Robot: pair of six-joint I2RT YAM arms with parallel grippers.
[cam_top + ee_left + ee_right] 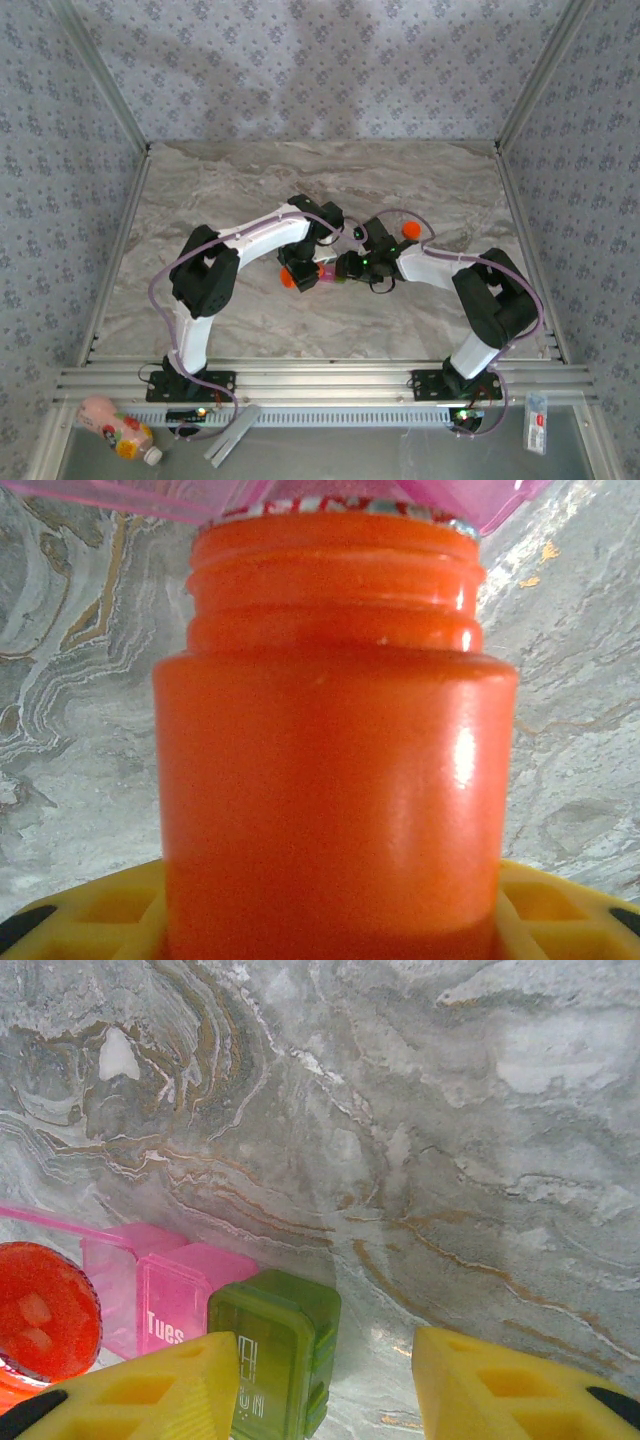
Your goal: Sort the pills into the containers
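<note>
tiny translucent plastic pill case [215, 1320] of at least three joined compartments sits mid-counter between the two arms. pink compartment [190, 1300] marked "tues", lid shut, another pink one beyond it, lid apparently thrown open; green compartment [275, 1350] joined alongside, looks shut. against the pink side: small orange plastic bottle [335, 780], uncapped, tipped so its mouth meets the pink plastic. pinched round the body by the left pincer [335, 915]. right pincer [325, 1390] spread and pinching nothing, green compartment just beside one yellow finger [150, 1390], the other finger well apart from it.

looks like the pour into the open pink compartment. tilt slowly, with the mouth over the open cell and not over the lid, so pills drop singly rather than in a rush. brace the case with the right pincer's near finger against sliding on the smooth grey marbled counter [450, 1110]. ease off the tilt at the first drop.

count: one pill case, at least three compartments, two pink, one green. one orange bottle. two pale blobs in the bottle's round end in the right wrist view, perhaps pills; true number impossible to tell. one small orange round piece [410, 230] by the right arm, likely the cap. two pincers.
</note>
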